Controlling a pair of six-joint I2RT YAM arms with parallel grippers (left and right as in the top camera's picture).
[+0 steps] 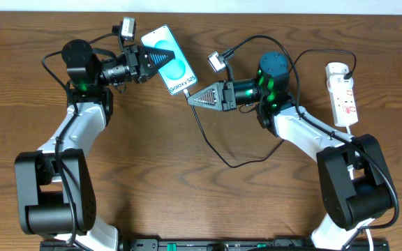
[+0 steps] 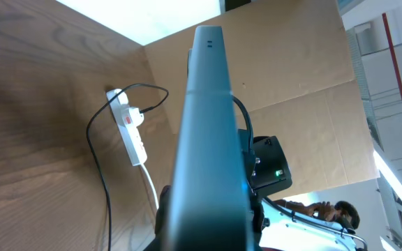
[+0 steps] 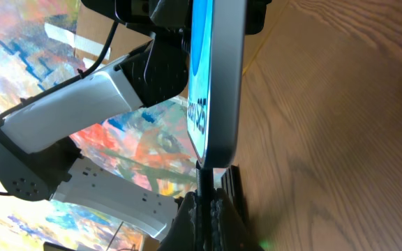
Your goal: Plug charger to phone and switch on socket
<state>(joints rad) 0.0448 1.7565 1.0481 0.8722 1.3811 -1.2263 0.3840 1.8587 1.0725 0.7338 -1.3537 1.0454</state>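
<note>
Plugging-in step: left gripper [image 1: 151, 61] pinches the phone [image 1: 176, 71] near the bench [image 1: 159, 188] back edge, right gripper [image 1: 190, 97] squeezes the charger [image 1: 229, 164] tip at its bottom edge; next, I'd say, a straight aligned push, socket [image 1: 343, 94] far right.

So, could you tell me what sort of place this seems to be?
Probably a robotics lab or test room rather than a home: a bare wooden table used as a workbench, plain cardboard sheets standing beyond it, and a person waiting nearby.
</note>
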